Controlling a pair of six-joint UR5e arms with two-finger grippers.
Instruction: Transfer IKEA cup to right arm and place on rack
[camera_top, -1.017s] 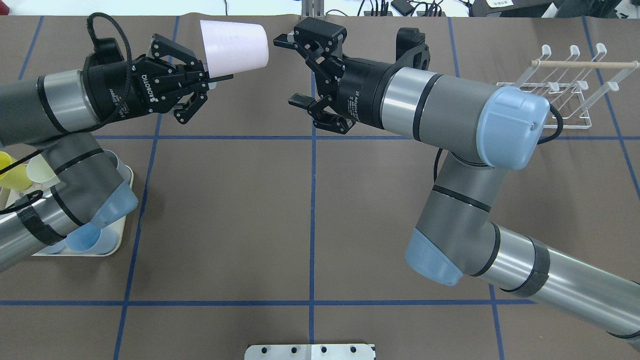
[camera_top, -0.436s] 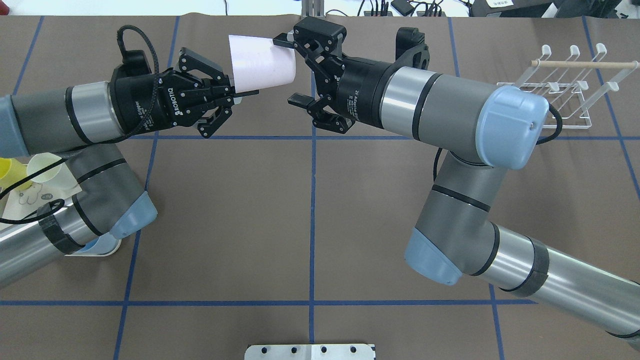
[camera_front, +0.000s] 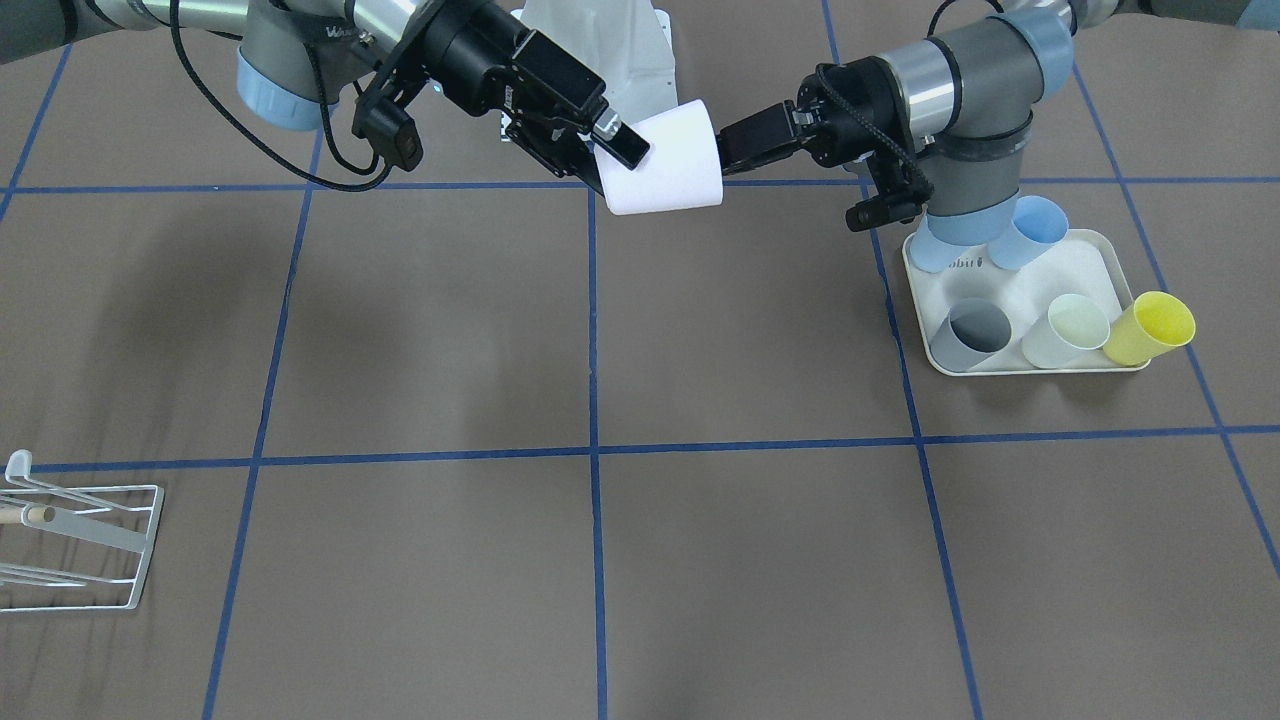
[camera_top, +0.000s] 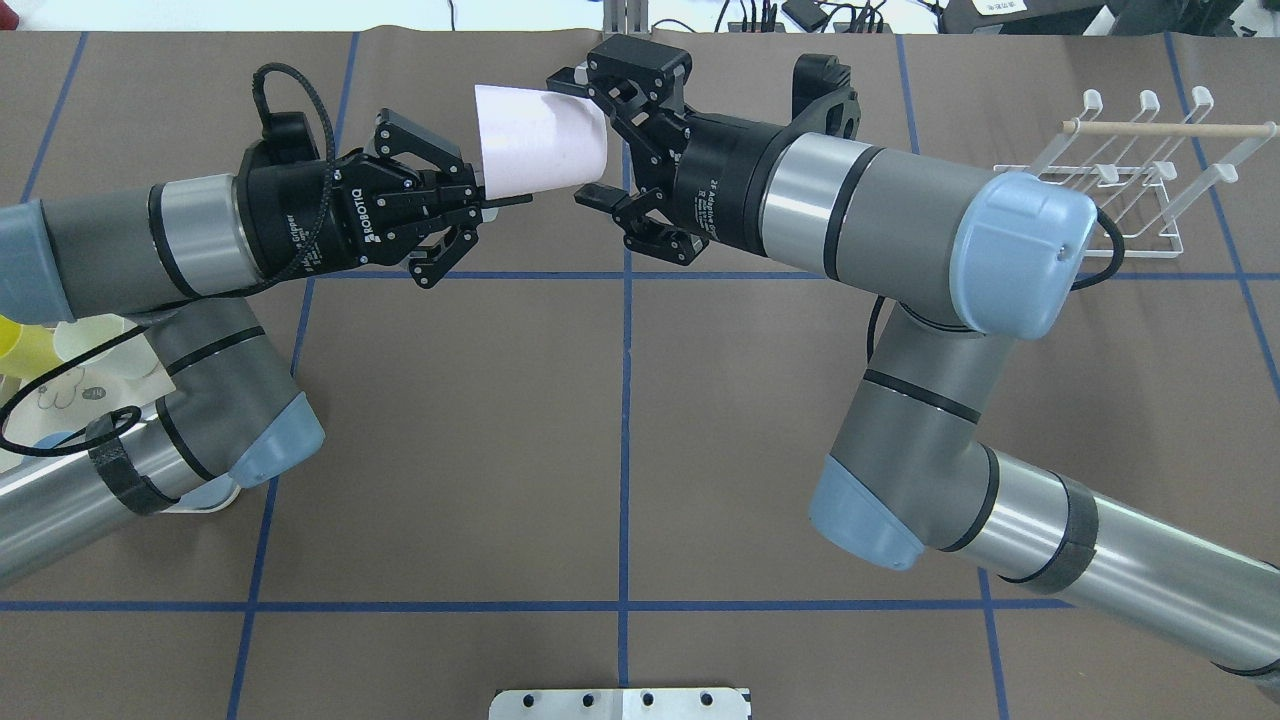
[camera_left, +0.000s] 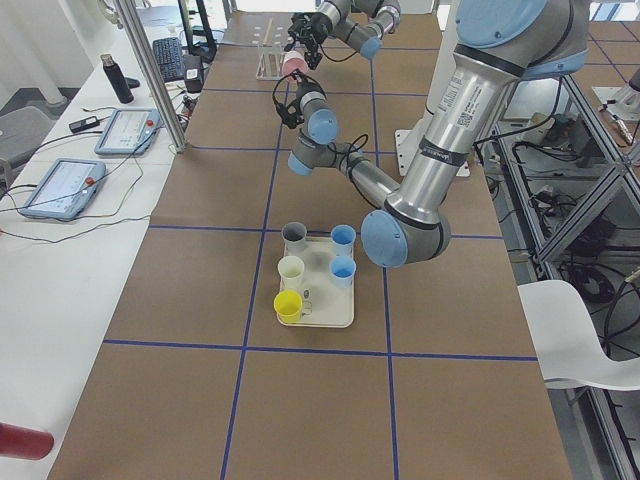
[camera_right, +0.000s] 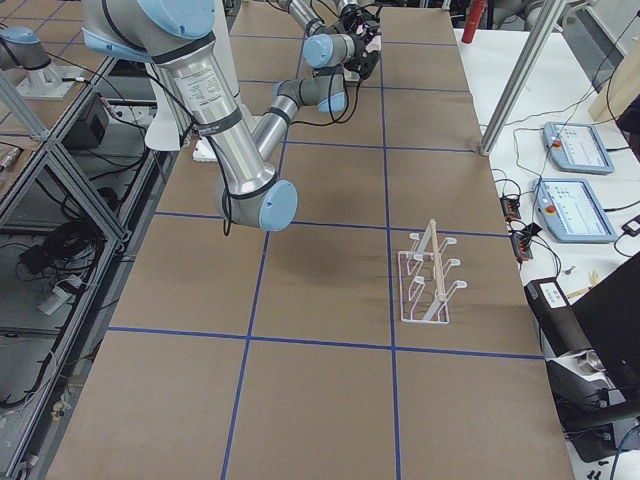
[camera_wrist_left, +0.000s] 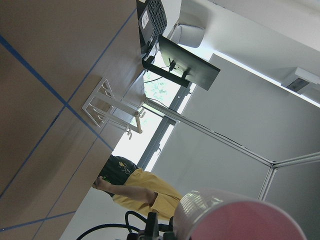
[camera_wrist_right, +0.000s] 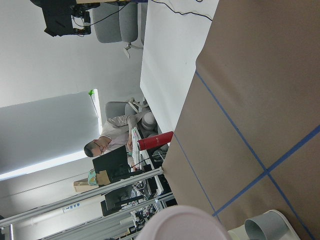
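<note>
A pale pink cup (camera_top: 540, 140) is held on its side above the far middle of the table. My left gripper (camera_top: 495, 198) is shut on its rim; in the front view it (camera_front: 738, 150) comes from the right. My right gripper (camera_top: 578, 137) is open, with one finger above and one below the cup's base end, the cup between them (camera_front: 665, 160). The cup fills the bottom of the left wrist view (camera_wrist_left: 240, 220) and of the right wrist view (camera_wrist_right: 185, 225). The white wire rack (camera_top: 1130, 170) with its wooden rod stands far right, empty.
A cream tray (camera_front: 1000, 368) by my left arm's base holds a grey cup (camera_front: 970, 335), a pale green cup (camera_front: 1070, 328), a yellow cup (camera_front: 1150, 325) and blue cups (camera_front: 1030, 232). The rack also shows in the front view (camera_front: 80, 540).
My left arm has carried the cup to the right, in between the right gripper's open fingers. The right arm has not moved.
</note>
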